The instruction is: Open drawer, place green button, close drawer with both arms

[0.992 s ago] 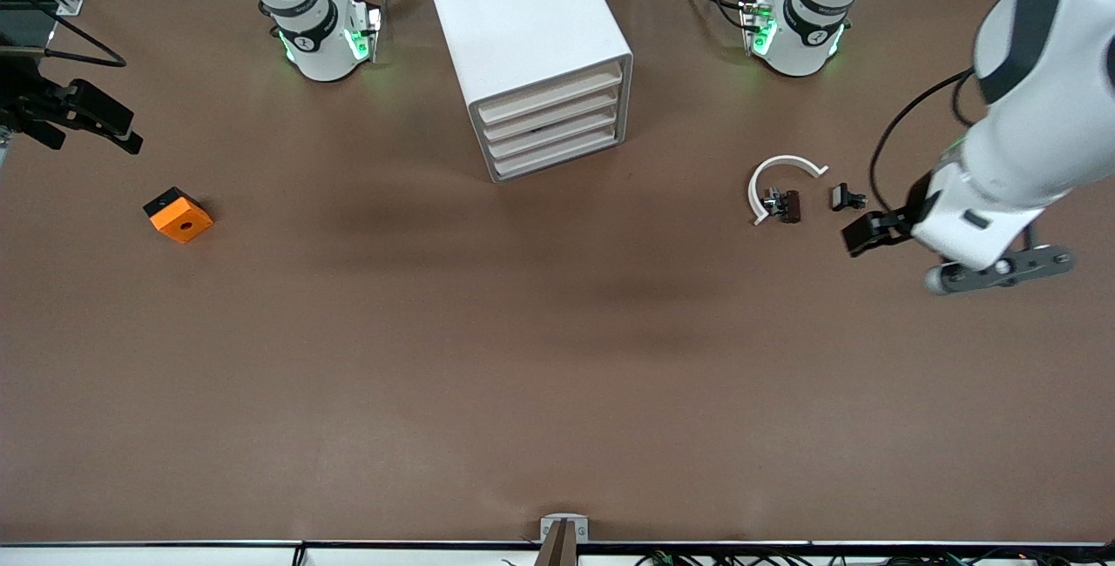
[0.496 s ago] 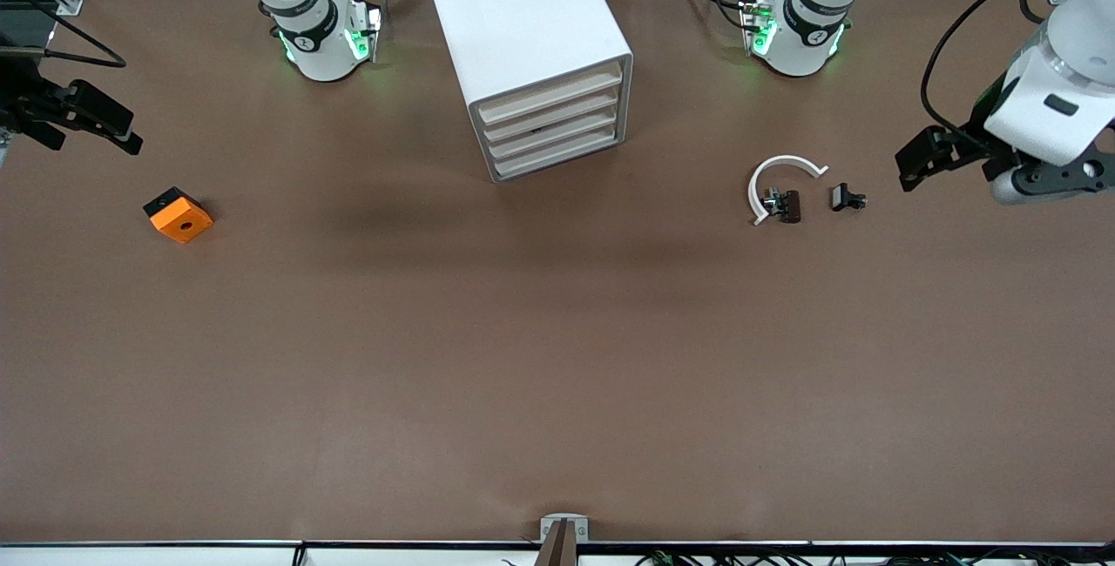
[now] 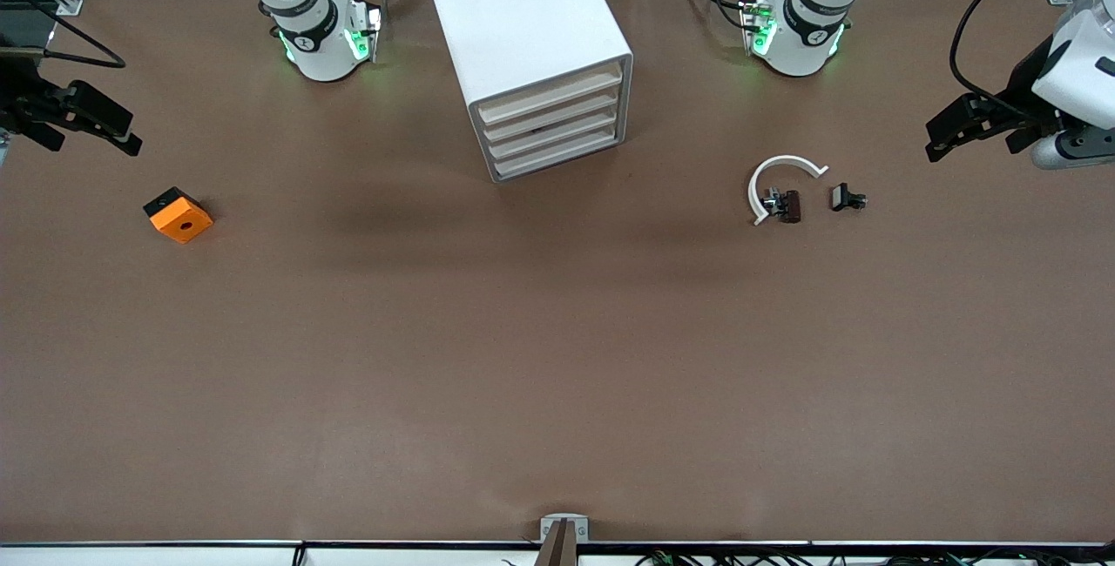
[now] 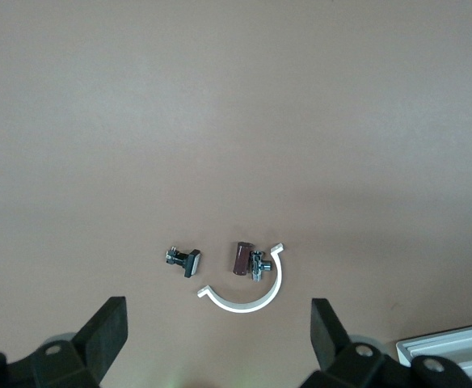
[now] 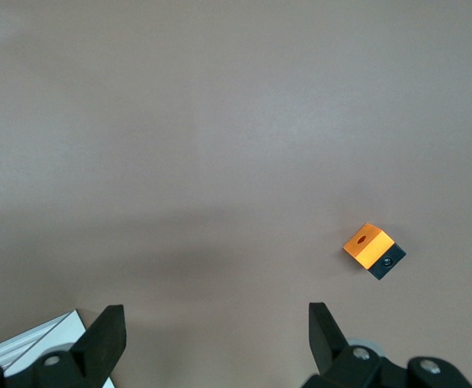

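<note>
The white cabinet (image 3: 514, 9) stands between the arm bases, and all of its four beige-fronted drawers (image 3: 550, 117) are shut. The button is out of view. My left gripper (image 3: 945, 129) is open and empty, up in the air over the table's edge at the left arm's end. Its wrist view (image 4: 220, 331) looks down on the brown table. My right gripper (image 3: 122, 129) is open and empty over the right arm's end of the table, and it waits there. It also shows in the right wrist view (image 5: 217, 331).
A white curved strip with black clips (image 3: 780, 192) lies toward the left arm's end, also in the left wrist view (image 4: 248, 279). A small black clip (image 3: 847, 198) lies beside it. An orange cube with a hole (image 3: 179, 215) lies toward the right arm's end, also in the right wrist view (image 5: 373, 249).
My left arm has pulled away from the clips, up and out toward the left arm's end of the table. The right arm and the drawers have not moved.
</note>
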Controlling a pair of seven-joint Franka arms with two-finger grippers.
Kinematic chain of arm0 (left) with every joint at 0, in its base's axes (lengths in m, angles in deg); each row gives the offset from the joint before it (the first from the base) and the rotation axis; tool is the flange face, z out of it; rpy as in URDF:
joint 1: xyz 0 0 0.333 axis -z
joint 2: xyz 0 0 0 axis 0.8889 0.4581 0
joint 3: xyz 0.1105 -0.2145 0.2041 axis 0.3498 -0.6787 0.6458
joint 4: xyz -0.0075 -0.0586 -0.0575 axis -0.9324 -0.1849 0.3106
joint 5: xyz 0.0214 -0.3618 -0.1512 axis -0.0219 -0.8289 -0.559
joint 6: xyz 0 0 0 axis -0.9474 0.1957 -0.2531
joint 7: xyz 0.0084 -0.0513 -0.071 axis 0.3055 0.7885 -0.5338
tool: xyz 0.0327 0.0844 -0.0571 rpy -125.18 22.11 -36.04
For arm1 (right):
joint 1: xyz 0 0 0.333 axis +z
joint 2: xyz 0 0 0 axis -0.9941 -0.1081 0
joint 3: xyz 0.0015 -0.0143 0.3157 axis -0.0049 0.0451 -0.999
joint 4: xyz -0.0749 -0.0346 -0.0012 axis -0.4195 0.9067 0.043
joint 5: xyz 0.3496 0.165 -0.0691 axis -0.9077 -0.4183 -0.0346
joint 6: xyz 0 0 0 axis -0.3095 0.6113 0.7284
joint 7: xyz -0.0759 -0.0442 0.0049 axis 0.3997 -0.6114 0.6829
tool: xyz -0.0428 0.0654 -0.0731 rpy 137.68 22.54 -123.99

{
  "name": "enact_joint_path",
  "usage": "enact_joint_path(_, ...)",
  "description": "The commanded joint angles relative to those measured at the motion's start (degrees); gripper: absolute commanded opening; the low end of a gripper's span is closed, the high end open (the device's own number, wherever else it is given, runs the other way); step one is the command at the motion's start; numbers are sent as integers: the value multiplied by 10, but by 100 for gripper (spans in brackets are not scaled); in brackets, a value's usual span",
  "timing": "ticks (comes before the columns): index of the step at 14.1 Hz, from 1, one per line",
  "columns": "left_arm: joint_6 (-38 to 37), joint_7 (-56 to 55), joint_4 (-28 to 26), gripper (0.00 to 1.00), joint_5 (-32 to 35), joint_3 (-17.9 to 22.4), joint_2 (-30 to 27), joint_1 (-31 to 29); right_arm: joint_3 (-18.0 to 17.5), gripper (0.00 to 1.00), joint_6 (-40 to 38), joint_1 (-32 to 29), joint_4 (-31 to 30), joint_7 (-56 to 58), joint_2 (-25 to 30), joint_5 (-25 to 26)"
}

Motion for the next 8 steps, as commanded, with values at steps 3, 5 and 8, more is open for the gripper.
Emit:
enact_joint_path(3,14,2,-26,100,-2,4,-21,34,-3,100,15,-9,-13,5,3,4)
enact_joint_path(5,12,6,-28,100,-4,7,-23,30,-4,100,15,-7,-17,5,3,4)
enact_joint_path(8,12,21,-47,100,-13,30,-42,25,-4,100,12,-6,-14,5,3,4)
